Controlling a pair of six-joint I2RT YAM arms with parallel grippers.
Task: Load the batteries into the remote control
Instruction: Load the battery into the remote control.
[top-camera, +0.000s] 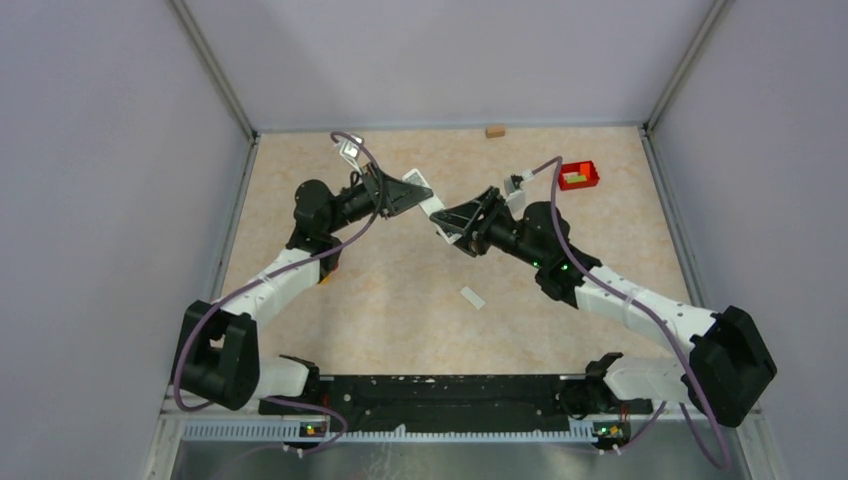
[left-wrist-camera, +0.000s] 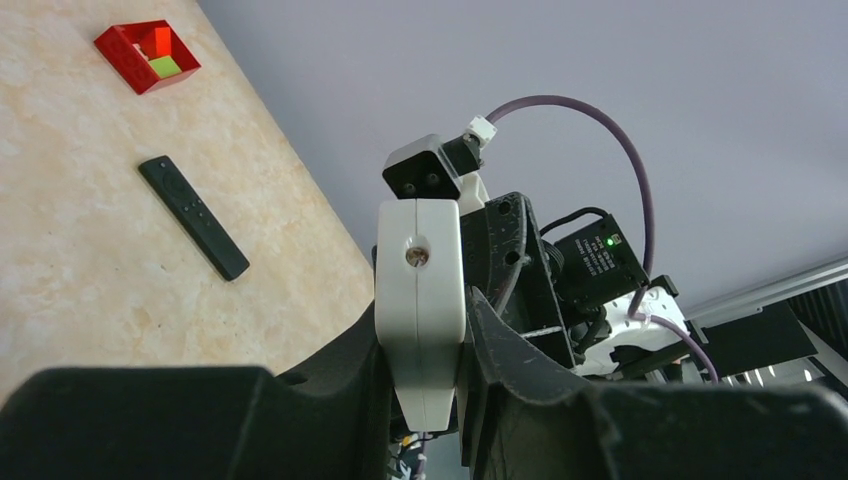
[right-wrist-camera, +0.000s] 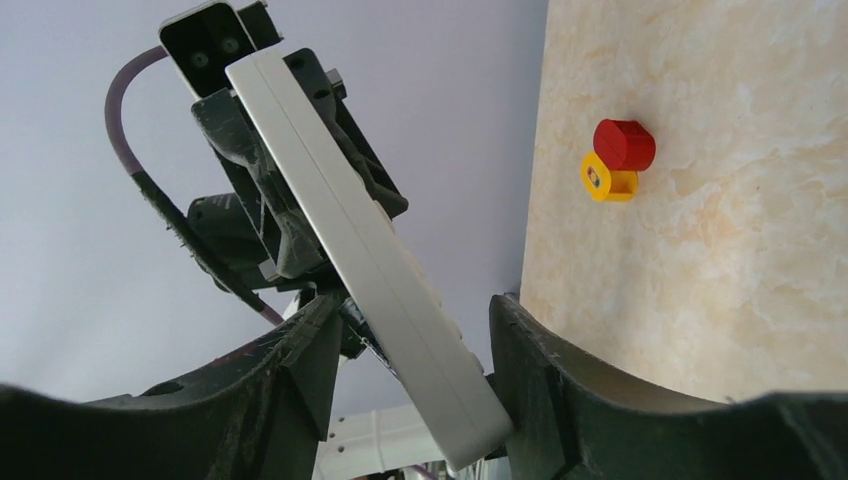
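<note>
— Where is the white remote control (left-wrist-camera: 418, 270)?

— Up off the counter (top-camera: 400, 310), bridging the two arms. The left tool (left-wrist-camera: 422, 318) is pinching one end of it, with a finger (left-wrist-camera: 345, 370) pressed against each side.

— And the right tool (right-wrist-camera: 412, 305)?

— The remote's other end sits slanted between its fingers. It touches the finger (right-wrist-camera: 545, 390) on the right of that camera's view, but I can't tell whether it is truly clamped.

— Anything else nearby?

— A small white cover plate (top-camera: 472, 297) lies flat on the counter, on the base side of the right tool and apart from it. Off to the right of the left tool lies a slim black remote (left-wrist-camera: 192, 216). Beyond that is a red bin (left-wrist-camera: 125, 60) holding a green piece (left-wrist-camera: 166, 67). To the left of the right tool sit a red cylinder (right-wrist-camera: 624, 144) and a yellow piece (right-wrist-camera: 605, 180), touching each other.
</note>
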